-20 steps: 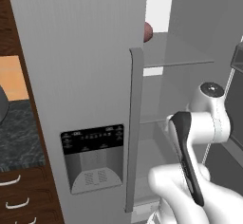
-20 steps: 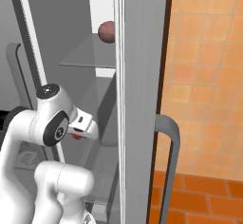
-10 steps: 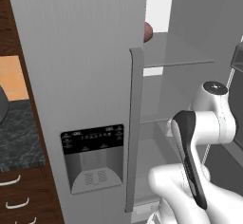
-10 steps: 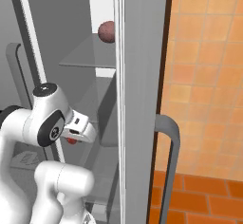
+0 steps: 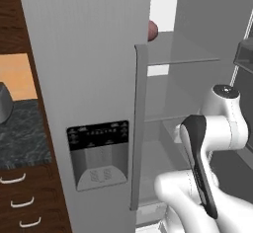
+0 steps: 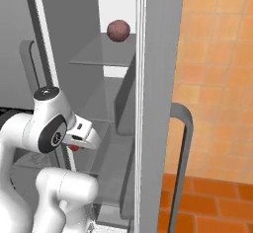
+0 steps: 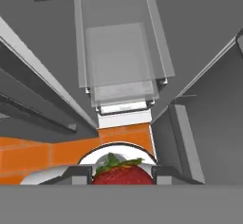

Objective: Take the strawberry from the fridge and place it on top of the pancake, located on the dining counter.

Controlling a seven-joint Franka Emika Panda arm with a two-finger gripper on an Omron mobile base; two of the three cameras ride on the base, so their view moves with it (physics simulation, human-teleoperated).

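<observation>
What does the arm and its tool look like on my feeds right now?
The arm is glossy white with rounded, bulbous links, and a dark charcoal band runs along one link. A round dark grey joint cap with a small mark sits on its side in the right base view. The tool has a white boxy hand and two small dark grey finger tips. No cables show.

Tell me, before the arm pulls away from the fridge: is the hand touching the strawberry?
Touching. In the hand view the strawberry sits clamped between the fingertips of the hand, no gap on either side.
</observation>
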